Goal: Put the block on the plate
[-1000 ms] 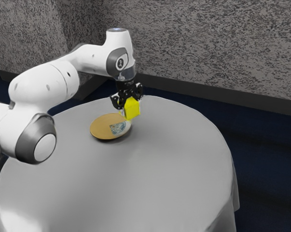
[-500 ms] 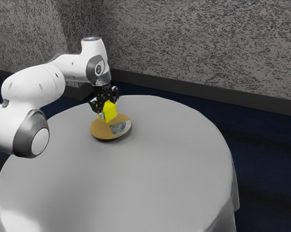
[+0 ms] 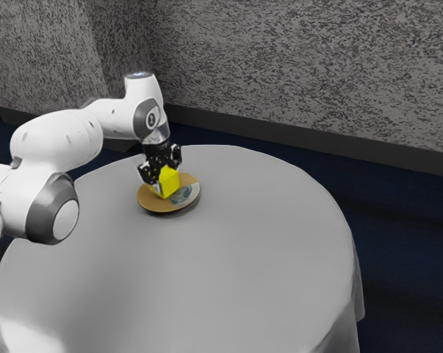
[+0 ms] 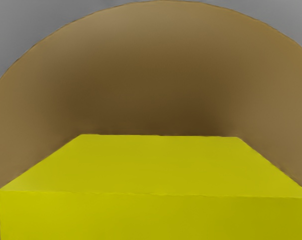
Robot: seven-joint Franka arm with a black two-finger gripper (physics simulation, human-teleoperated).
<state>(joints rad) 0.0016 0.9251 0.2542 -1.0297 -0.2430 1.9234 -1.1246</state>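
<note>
In the exterior view, the grey-clothed table (image 3: 243, 287) spreads across the lower frame, with the white arm (image 3: 59, 140) at the left. Left of centre lies the round plate (image 3: 147, 201), tan with a patterned patch. The yellow block (image 3: 167, 186) is at the plate, within its rim; I cannot tell whether it touches. The gripper (image 3: 164, 176) points down, both fingers clamped on the block. A mottled grey wall (image 3: 317, 66) fills the upper right.
</note>
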